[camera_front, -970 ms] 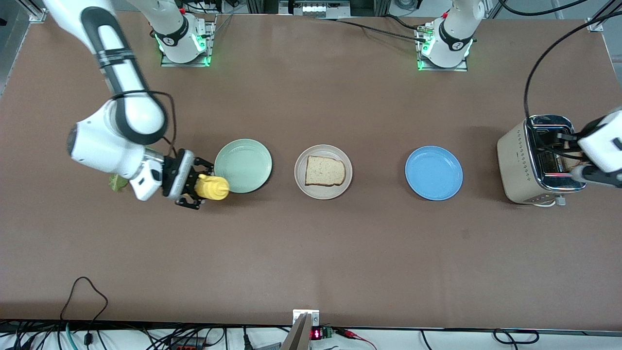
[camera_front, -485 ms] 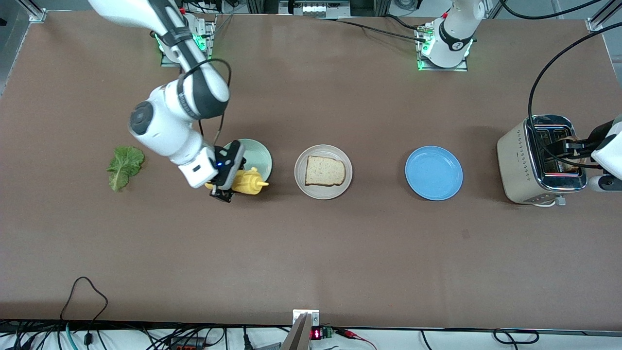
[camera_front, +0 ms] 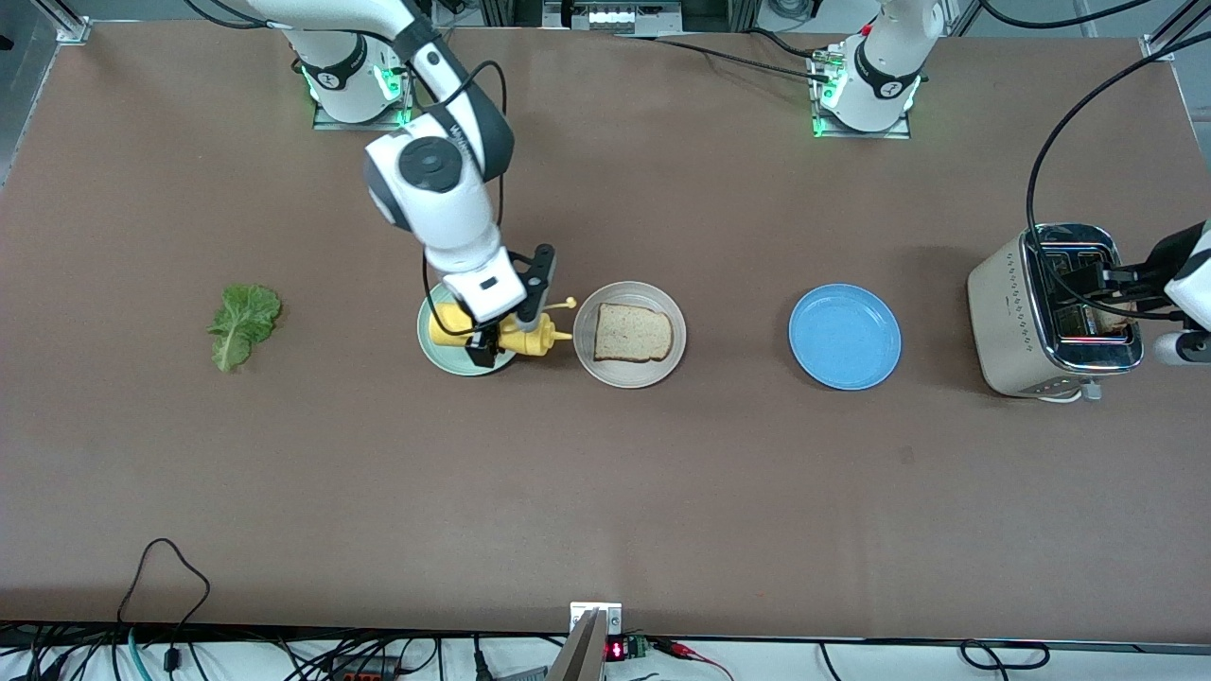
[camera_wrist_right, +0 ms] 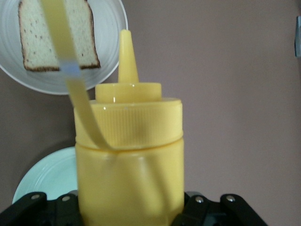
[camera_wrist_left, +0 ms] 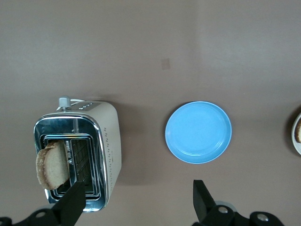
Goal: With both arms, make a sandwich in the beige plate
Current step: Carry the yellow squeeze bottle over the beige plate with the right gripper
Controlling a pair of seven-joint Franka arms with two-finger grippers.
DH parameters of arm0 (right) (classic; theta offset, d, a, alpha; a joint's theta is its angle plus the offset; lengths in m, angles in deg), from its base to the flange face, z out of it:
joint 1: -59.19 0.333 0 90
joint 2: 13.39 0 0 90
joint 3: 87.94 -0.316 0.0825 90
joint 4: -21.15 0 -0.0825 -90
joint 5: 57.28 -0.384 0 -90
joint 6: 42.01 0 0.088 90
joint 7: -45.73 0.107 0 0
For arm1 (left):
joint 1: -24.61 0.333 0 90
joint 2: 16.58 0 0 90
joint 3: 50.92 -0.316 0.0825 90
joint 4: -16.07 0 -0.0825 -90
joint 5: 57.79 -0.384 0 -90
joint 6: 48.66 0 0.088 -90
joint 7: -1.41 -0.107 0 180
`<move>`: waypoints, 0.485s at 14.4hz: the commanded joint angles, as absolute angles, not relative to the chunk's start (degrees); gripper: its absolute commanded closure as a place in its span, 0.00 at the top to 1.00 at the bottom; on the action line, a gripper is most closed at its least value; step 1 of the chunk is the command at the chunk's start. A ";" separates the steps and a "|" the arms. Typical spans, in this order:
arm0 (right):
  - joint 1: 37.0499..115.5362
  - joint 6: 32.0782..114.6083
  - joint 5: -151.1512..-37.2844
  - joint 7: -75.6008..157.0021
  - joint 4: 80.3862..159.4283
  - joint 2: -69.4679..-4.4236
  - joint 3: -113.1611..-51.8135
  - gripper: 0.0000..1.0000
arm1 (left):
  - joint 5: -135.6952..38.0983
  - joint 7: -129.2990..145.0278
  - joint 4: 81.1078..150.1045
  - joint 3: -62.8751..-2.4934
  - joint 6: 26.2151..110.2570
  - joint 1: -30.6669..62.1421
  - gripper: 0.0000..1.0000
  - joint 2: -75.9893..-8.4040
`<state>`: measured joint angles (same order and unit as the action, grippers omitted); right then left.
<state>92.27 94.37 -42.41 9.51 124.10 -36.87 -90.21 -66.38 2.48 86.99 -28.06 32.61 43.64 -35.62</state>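
The beige plate (camera_front: 629, 376) sits mid-table with one bread slice (camera_front: 633, 333) lying flat on it; both show in the right wrist view, plate (camera_wrist_right: 110, 28) and bread (camera_wrist_right: 33, 37). My right gripper (camera_front: 511, 317) (camera_wrist_right: 131, 207) is shut on a yellow squeeze bottle (camera_front: 530, 336) (camera_wrist_right: 129, 150) over the mint green plate (camera_front: 445, 359). The bottle's nozzle points toward the beige plate. A lettuce leaf (camera_front: 244, 324) lies toward the right arm's end. My left gripper (camera_front: 1112, 288) (camera_wrist_left: 136, 205) hangs open above the toaster (camera_wrist_left: 106, 146), where a second bread slice (camera_wrist_left: 51, 165) stands in a slot.
A blue plate (camera_front: 845, 337) (camera_wrist_left: 198, 132) lies between the beige plate and the toaster (camera_front: 1012, 312). The bottle's yellow cap strap (camera_wrist_right: 70, 70) dangles across the right wrist view. Cables run along the table's edge nearest the front camera.
My right arm has swung the yellow bottle from the lettuce end across the mint green plate toward the beige plate, uncovering the lettuce. The left gripper has shifted slightly above the toaster.
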 commanded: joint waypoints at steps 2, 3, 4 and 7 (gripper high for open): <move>98.73 81.94 -29.36 18.21 112.75 -42.91 -89.52 0.37 | -65.35 4.04 94.25 -28.94 35.61 41.07 1.00 -29.44; 99.88 80.09 -28.12 18.57 110.99 -44.32 -89.52 0.37 | -64.48 4.22 98.12 -32.60 37.80 38.87 1.00 -26.62; 100.50 78.85 -27.06 18.57 109.67 -45.46 -89.52 0.37 | -61.86 4.05 102.25 -36.90 40.26 35.80 1.00 -23.38; 102.52 75.95 -21.71 18.66 108.08 -47.14 -89.43 0.37 | -58.59 3.35 109.40 -49.65 45.82 25.17 1.00 -18.60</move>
